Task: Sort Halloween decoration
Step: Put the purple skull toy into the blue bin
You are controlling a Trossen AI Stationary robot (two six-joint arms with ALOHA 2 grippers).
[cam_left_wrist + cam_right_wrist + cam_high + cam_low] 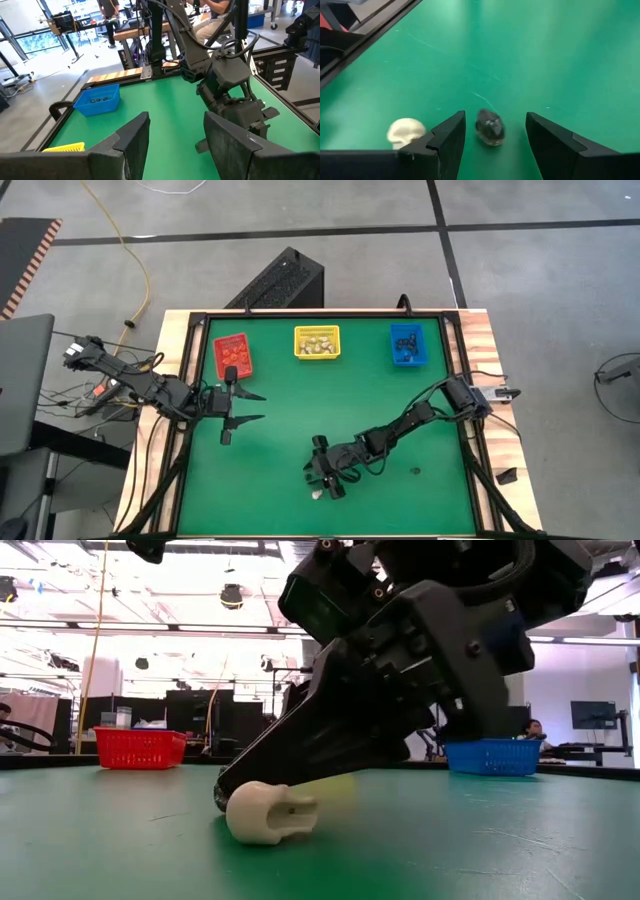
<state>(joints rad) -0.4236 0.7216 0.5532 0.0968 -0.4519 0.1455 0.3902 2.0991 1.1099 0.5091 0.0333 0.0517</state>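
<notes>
Green counter (300,410) w/ wood edges. At far edge: red bin (232,353), yellow bin (317,342), blue bin (407,344). Near front: cream skull trinket (405,132), black trinket (490,126) beside it.

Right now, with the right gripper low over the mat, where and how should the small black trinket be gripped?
Across its narrow middle, at a slant. The black trinket lies flat on the green mat, long axis pointing away between the open right gripper fingers. The cream skull sits outside one finger, so descending probably clears it.
</notes>
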